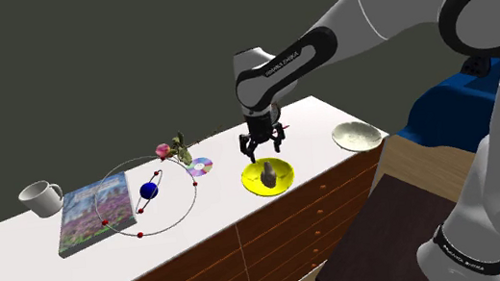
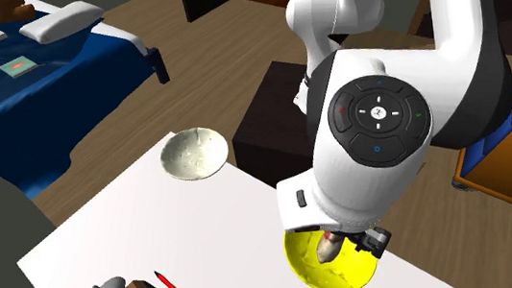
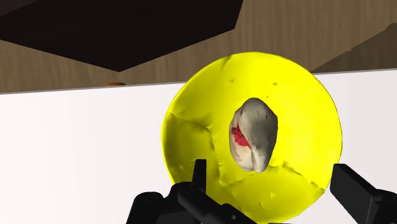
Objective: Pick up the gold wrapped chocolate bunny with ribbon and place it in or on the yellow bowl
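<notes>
The small greyish-white bunny figure with a red patch at its neck (image 3: 253,135) sits in the middle of the bright yellow bowl (image 3: 191,127), right under the black pincer (image 3: 277,191). The pincer's fingers (image 3: 356,188) are spread wide apart and touch neither the figure nor the bowl; they hang a little above it, gripping nothing.

The white arm rises from the shoulder view's lower right, arches over, and slopes down to the left. Its wrist points straight down at the bowl.

The bowl is shallow, with a dented, uneven inner surface, and it stands on the smooth white worktop (image 1: 18,248) near the front edge, above brown wooden drawers (image 1: 278,233). The figure looks lumpy and matte. A pale, shallow dish (image 1: 356,136) lies near the worktop's corner, well apart from the bowl. On the bowl's other side, in the shoulder view, are a shiny disc (image 1: 201,166), a wire orbit model with a blue ball (image 1: 150,190), a flowery book (image 1: 92,213) and a white mug (image 1: 42,197).
</notes>
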### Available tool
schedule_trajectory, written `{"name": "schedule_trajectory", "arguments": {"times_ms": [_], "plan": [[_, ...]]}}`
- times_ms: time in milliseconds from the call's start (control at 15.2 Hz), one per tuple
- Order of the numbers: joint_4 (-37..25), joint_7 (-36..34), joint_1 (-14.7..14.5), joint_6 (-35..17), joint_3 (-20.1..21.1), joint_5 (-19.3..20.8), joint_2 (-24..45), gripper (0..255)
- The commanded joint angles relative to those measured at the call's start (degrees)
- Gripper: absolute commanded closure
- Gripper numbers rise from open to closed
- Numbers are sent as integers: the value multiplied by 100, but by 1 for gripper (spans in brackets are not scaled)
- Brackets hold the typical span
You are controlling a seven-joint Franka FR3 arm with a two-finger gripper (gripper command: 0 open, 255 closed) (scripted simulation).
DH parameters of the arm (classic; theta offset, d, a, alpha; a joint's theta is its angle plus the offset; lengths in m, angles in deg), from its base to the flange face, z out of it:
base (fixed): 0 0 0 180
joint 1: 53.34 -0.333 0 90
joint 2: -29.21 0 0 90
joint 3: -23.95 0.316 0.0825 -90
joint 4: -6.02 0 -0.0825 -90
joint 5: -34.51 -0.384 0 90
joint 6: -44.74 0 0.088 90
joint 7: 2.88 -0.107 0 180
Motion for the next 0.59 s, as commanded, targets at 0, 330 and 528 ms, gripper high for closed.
{"name": "schedule_trajectory", "arguments": {"times_ms": [0,330,528], "plan": [[-190,-14,11,290,-13,24,-98,0],[-437,-29,24,619,-26,47,-181,0],[-437,-29,24,619,-26,47,-181,0]]}}
